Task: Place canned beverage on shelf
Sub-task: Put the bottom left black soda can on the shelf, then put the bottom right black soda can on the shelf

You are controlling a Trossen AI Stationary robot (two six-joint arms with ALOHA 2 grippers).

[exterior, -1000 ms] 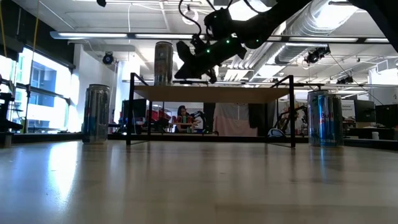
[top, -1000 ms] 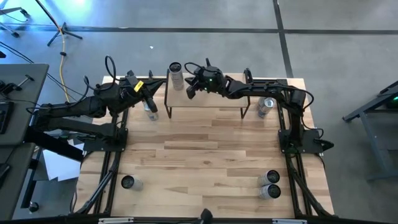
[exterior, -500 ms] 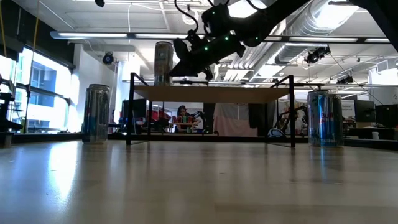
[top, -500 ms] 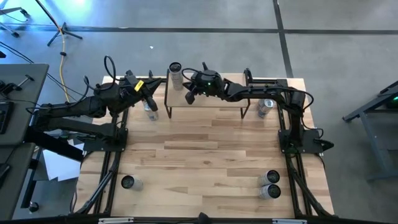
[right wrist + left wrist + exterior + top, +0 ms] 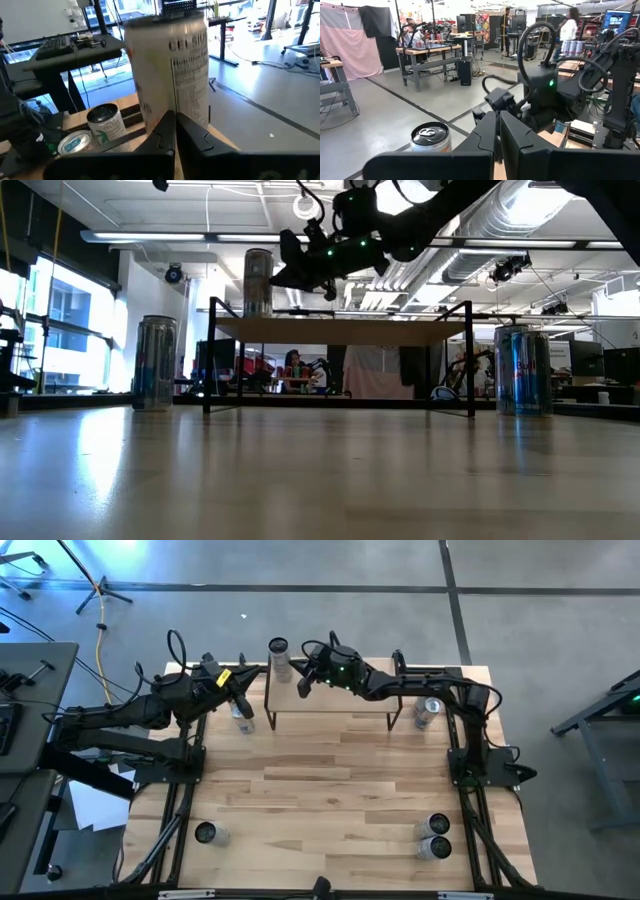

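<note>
While both arms are up at the far end, most of the spare cans sit closer in, so starting from the near edge of the table (image 5: 330, 790): taking the shelf (image 5: 330, 700) as the landmark, there's one can (image 5: 205, 833) well in front of it off its left end, and a pair of cans (image 5: 434, 838) well in front off its right end, touching each other.

Moving back, another can (image 5: 427, 712) stands just beside the shelf's right end, and one more can (image 5: 243, 718) just off the left end. The left tool (image 5: 241, 690) hangs right above that one, fingers (image 5: 512, 135) pinched together with nothing between them.

On the shelf itself, the canned beverage (image 5: 281, 660) is standing upright at the far-left corner; in the low view (image 5: 258, 282) it's clearly on the board. The right tool (image 5: 302, 677) is over the shelf just beside the can, on its right, raised above the board, and its fingers (image 5: 167, 131) are closed tight and empty, with the can right in front of them, not gripped.

Way past the shelf, a person (image 5: 293, 370) is sitting in the room behind.
</note>
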